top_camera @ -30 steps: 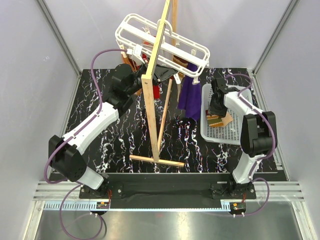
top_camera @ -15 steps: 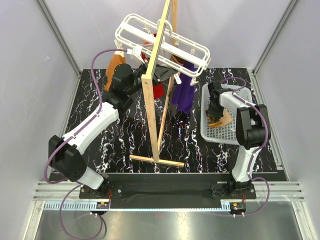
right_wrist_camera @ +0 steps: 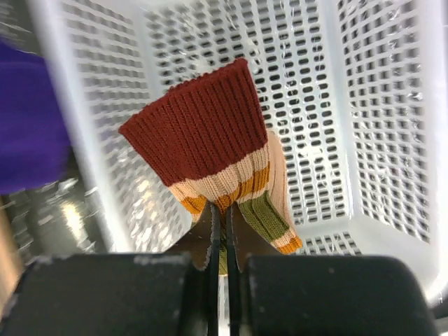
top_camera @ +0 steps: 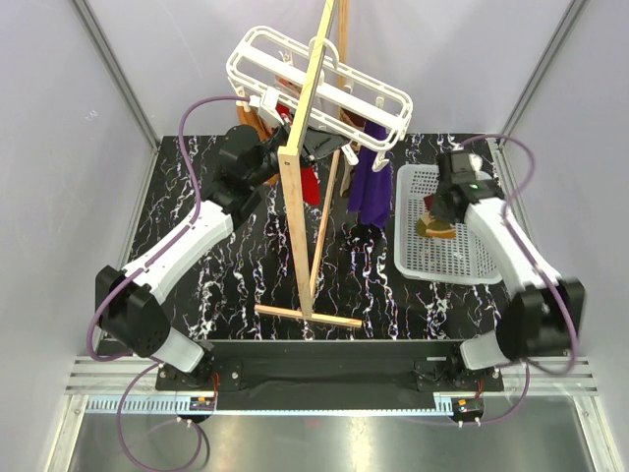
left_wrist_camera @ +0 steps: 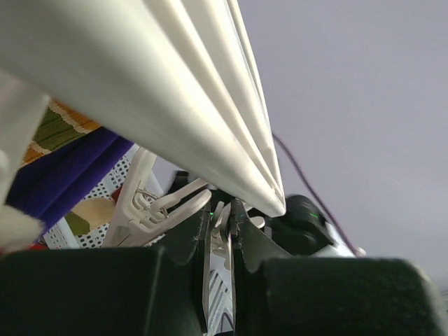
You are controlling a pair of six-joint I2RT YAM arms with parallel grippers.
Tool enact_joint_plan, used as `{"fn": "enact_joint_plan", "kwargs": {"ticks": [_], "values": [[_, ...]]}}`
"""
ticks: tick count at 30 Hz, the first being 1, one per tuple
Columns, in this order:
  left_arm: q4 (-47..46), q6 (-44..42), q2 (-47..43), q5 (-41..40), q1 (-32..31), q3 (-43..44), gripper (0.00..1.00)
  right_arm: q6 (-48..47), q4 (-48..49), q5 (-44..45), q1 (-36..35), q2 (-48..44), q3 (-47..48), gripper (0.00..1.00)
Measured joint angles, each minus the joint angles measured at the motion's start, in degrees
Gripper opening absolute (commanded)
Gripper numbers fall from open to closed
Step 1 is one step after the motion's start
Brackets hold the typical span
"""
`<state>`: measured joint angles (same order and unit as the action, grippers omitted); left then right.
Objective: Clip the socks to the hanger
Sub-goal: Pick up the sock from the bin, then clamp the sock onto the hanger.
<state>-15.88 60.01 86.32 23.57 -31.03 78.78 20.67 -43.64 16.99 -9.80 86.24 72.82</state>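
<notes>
Top external is showing you the white hanger (top_camera: pixel 319 87) hanging tilted from the top of the wooden stand (top_camera: pixel 300 187), which is standing on the black marbled table (top_camera: pixel 236 285). Your left arm is reaching up under that frame, and the left gripper (top_camera: pixel 313 147) is sitting just beneath the bars, right beside the stand's post. A red sock (top_camera: pixel 311 183) and a purple cloth (top_camera: pixel 371 187) are dangling from the hanger mostly to the right of the post. To the right, the white perforated basket (top_camera: pixel 462 258) is lying on the table, and your right gripper (top_camera: pixel 439 209) is hovering over its far half with a striped sock (top_camera: pixel 439 229) hanging under it. In the left wrist view, the left gripper (left_wrist_camera: pixel 220 217) is pinching a white peg (left_wrist_camera: pixel 221 225) between nearly closed fingers, with the hanger's bars (left_wrist_camera: pixel 175 91) running close overhead and the purple cloth (left_wrist_camera: pixel 56 168) showing at the left. In the right wrist view, the right gripper (right_wrist_camera: pixel 224 227) is clamping the striped sock (right_wrist_camera: pixel 210 140) near its green and orange bands; the maroon cuff is pointing away from the fingers, and the sock is hanging clear above the floor of the basket (right_wrist_camera: pixel 336 105).
</notes>
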Motion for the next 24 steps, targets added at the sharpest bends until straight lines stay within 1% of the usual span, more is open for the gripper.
{"fn": "enact_joint_plan", "kwargs": {"ticks": [2, 3, 6, 8, 10, 13, 16, 20, 24], "values": [[-0.04, 0.24, 0.0, 0.09, 0.0, 0.0, 0.0, -0.07, -1.38, -1.27, -0.04, -7.98, -0.85, 0.0], [-0.07, 0.42, 0.0, 0.17, 0.0, 0.0, 0.0, -0.09, -2.21, -3.26, -0.04, -12.04, -1.31, 0.0], [-0.13, 0.87, 0.0, 0.39, 0.09, 0.0, 0.0, 0.15, -4.37, -8.2, -1.03, -20.83, -2.82, 0.0], [-0.17, 1.07, 0.0, 0.48, 0.15, 0.0, 0.0, 0.92, -6.47, -11.21, -4.09, -25.2, -3.67, 0.0], [-0.2, 1.11, 0.02, 0.57, 0.2, 0.0, 0.0, 2.6, -8.04, -13.53, -9.88, -27.82, -4.13, 0.0], [-0.2, 1.29, 0.02, 0.66, 0.24, 0.0, 0.0, 5.64, -9.03, -16.0, -20.39, -28.94, -4.17, 0.0], [-0.13, 1.33, 0.02, 0.66, 0.26, 0.0, 0.0, 9.16, -8.85, -15.65, -29.35, -28.96, -4.17, 0.0], [-0.02, 1.53, 0.02, 0.7, 0.31, 0.0, 0.0, 11.43, -6.03, -13.99, -35.04, -27.28, -3.74, 0.0], [0.24, 1.51, 0.02, 0.96, 0.33, 0.0, 0.0, 11.47, -2.82, -10.32, -39.39, -20.28, 0.33, 0.0]]}}
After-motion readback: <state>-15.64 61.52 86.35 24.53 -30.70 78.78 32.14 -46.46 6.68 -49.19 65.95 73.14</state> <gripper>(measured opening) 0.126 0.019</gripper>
